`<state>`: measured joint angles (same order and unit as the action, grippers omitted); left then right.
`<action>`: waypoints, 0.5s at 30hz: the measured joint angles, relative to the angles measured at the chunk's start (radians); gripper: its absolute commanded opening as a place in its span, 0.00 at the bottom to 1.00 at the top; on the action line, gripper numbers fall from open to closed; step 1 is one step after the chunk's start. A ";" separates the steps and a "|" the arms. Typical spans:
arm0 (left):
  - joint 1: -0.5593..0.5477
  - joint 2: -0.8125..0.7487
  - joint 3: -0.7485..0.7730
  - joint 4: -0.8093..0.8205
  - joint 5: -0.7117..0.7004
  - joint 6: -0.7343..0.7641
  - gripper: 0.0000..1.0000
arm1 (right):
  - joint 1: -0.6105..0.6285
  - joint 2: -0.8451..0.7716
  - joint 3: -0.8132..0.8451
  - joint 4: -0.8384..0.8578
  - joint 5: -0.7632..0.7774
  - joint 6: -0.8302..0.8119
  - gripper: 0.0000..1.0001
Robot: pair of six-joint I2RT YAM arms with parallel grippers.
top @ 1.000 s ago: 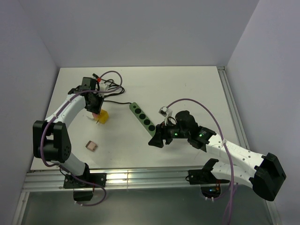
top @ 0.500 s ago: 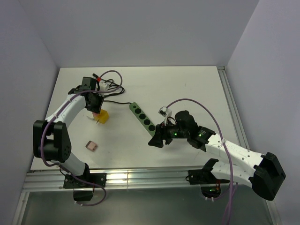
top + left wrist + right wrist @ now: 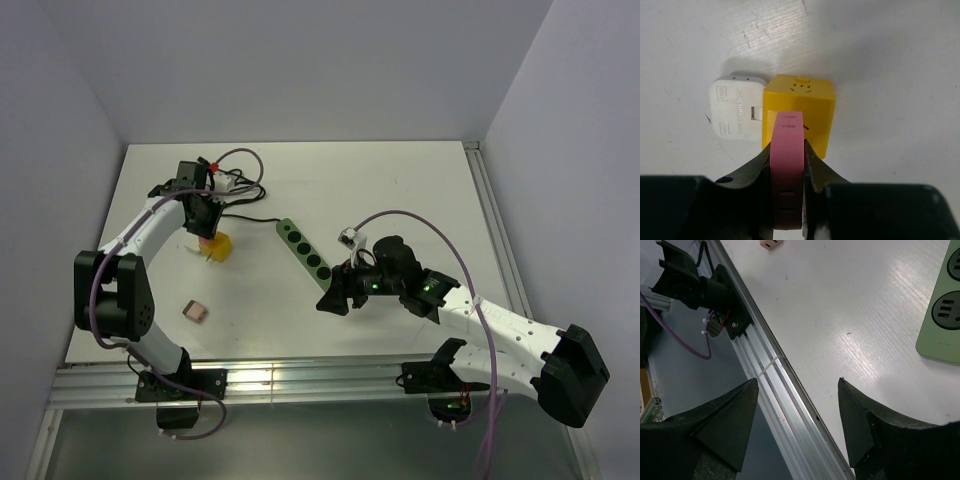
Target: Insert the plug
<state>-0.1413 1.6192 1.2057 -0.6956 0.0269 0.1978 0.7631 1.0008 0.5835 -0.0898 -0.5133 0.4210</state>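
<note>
My left gripper (image 3: 203, 232) (image 3: 788, 145) is shut on a pink plug (image 3: 788, 165), held edge-on just above a yellow plug (image 3: 800, 110) (image 3: 218, 247) on the table. A white plug (image 3: 737, 114) lies against the yellow one's left side. The green power strip (image 3: 303, 252) lies diagonally mid-table, and its near end shows in the right wrist view (image 3: 942, 315). My right gripper (image 3: 335, 298) (image 3: 799, 385) is open and empty, hovering just past the strip's near end, close to the table's front edge.
A small pink-brown block (image 3: 195, 312) (image 3: 771, 244) lies at the front left. The strip's black cord (image 3: 250, 218) and loose wires run toward the far left corner. An aluminium rail (image 3: 770, 390) borders the table's near edge.
My left wrist has shifted very slightly toward the far side with the pink plug still gripped. The right arm has not moved.
</note>
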 measured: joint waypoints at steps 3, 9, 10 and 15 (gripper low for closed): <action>0.002 0.021 0.019 0.004 0.001 0.003 0.00 | 0.000 0.000 0.000 0.000 0.000 0.000 0.72; 0.013 0.027 0.011 0.040 0.002 0.016 0.00 | 0.000 0.000 0.000 0.000 -0.001 0.000 0.72; 0.017 0.030 -0.002 0.055 0.004 0.019 0.00 | 0.000 0.000 0.000 0.000 -0.001 0.000 0.72; 0.031 0.031 -0.031 0.093 0.011 0.026 0.00 | 0.000 0.000 0.000 0.000 -0.005 0.000 0.72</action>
<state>-0.1108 1.6501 1.1751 -0.6022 0.0376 0.2234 0.7631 1.0012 0.5835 -0.0898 -0.5182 0.4210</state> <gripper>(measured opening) 0.254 0.718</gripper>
